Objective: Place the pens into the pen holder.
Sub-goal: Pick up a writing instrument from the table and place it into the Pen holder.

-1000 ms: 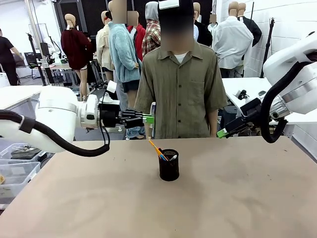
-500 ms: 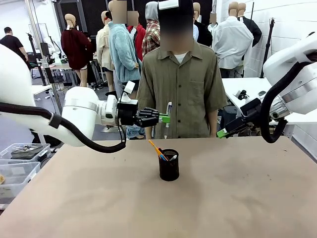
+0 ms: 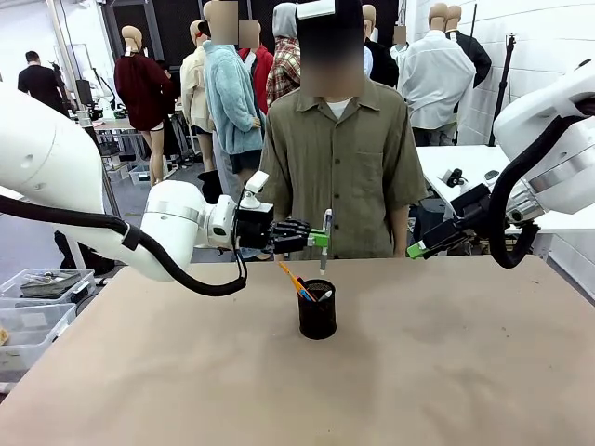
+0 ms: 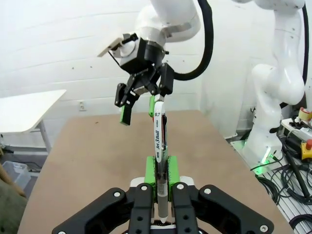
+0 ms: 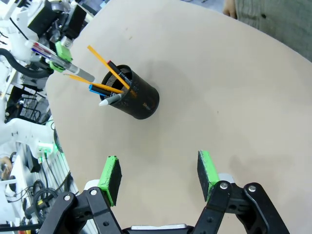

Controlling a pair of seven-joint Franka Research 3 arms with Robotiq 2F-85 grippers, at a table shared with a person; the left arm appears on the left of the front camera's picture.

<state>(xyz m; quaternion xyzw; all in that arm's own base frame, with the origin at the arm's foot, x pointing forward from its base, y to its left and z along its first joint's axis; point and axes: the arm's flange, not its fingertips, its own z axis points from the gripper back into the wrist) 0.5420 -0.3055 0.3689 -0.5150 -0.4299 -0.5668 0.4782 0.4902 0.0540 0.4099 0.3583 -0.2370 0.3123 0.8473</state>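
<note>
A broad tan table (image 3: pixel 446 372) fills the lower half of the front view, with a person in an olive shirt (image 3: pixel 342 167) standing at its far edge, upper centre. Just below the frame's centre stands the pen holder (image 3: pixel 317 309), already holding an orange pen (image 3: pixel 290 277) that leans up and left, and other pens.

The left gripper (image 3: pixel 322 240) sits just above the holder and slightly right of its middle, its green pads clamped on a white-silver pen (image 3: pixel 325 240). The pen hangs upright, tip down. Judging by that posture, it is held vertical so it can drop straight into the cup's mouth rather than catch the mesh rim. In the left wrist view the pen (image 4: pixel 159 161) rises from between the closed fingers.

At the right of the frame the right gripper (image 3: pixel 418 247) hovers well apart, jaws spread and empty, seemingly parked clear.
</note>
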